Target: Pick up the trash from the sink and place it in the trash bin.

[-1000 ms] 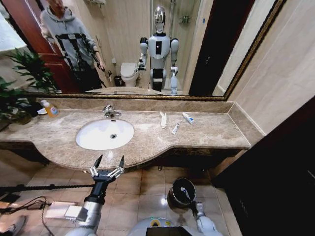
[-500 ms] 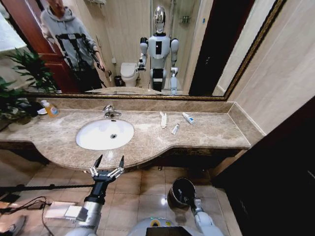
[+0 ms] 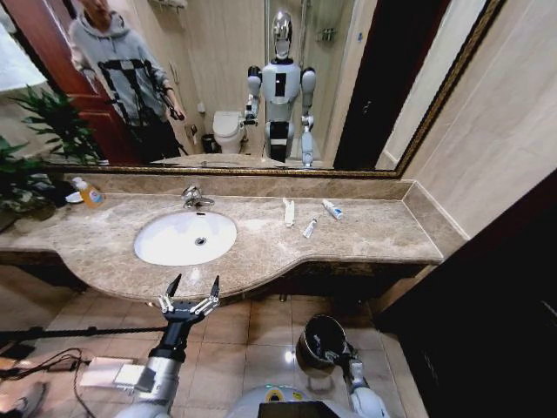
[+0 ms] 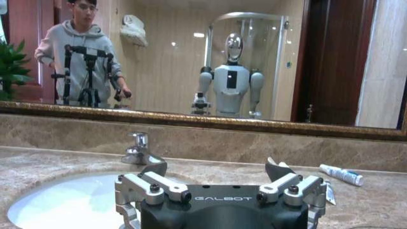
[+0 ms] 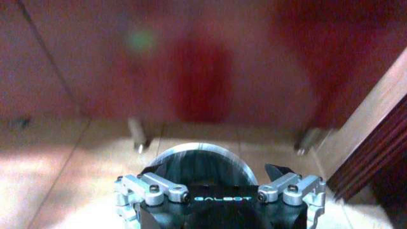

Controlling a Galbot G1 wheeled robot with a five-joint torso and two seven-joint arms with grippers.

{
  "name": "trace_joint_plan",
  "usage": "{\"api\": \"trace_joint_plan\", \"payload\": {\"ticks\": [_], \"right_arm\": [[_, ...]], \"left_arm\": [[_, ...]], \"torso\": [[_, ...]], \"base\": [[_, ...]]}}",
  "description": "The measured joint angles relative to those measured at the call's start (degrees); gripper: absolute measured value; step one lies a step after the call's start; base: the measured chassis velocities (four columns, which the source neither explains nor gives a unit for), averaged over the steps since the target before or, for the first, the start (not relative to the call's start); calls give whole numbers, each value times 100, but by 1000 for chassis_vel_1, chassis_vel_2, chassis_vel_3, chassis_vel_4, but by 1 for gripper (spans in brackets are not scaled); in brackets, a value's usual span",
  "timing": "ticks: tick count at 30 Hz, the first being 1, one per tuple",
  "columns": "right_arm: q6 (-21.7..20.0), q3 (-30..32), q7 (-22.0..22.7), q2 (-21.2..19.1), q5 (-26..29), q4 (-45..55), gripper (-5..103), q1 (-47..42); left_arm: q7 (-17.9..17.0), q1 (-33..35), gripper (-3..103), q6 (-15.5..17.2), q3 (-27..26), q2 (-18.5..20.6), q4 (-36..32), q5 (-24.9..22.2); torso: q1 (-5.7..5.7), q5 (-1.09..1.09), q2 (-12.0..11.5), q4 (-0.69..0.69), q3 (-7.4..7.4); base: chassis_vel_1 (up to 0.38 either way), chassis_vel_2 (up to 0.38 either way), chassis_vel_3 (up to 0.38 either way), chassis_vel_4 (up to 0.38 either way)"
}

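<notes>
Up on the desk (image 3: 365, 233), three pieces of trash lie right of the sink (image 3: 185, 237): a flat white packet (image 3: 289, 211), a small white tube (image 3: 310, 228) just near of it, and a blue-marked tube (image 3: 332, 209) farther right. An orange bottle (image 3: 88, 192) stands at the far left by a plant (image 3: 39, 148), and the faucet (image 3: 193, 197) sits at the basin's far rim. A mirror (image 3: 261, 78) runs along the wall behind.

Down on the tiled floor (image 3: 252, 340), the bin (image 3: 319, 341) stands right of centre, in front of the desk's overhanging edge. The right gripper (image 3: 335, 355) hangs over its near rim; in the right wrist view the gripper's fingers (image 5: 152, 171) are spread apart with nothing between them, the bin's round opening (image 5: 202, 162) directly beyond. That view is blurred, so what lies inside the bin cannot be made out.

The left gripper (image 3: 189, 300) is held in front of the desk edge, near the sink, its fingers (image 4: 154, 168) wide apart and empty. From its wrist view the gripper body hides the near part of the basin (image 4: 64, 202), and the blue-marked tube (image 4: 341, 174) shows past its right finger.

A dark cabinet (image 3: 496, 305) closes off the right side.
</notes>
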Motion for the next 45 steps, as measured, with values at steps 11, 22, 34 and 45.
{"api": "trace_joint_plan", "payload": {"ticks": [11,22,34,45], "right_arm": [[-3,240,667,-70,486,2300,100,-805],[-1008,538,830,-189,1350,5555,100,-1089],[-1883,-537,710,-998,1541,5267,100,413],[-2235,-1964,1128,-930,1414,3719,100,2237]], "left_arm": [[-1,0,100,0,0,0,0,0],[0,0,100,0,0,0,0,0],[-2,0,100,0,0,0,0,0],[0,0,100,0,0,0,0,0]], "torso": [[0,-1,0,1,0],[0,-2,0,0,0],[1,0,0,0,1],[1,0,0,2,1]], "base": [[0,0,0,0],[0,0,0,0],[0,0,0,0],[0,0,0,0]]}}
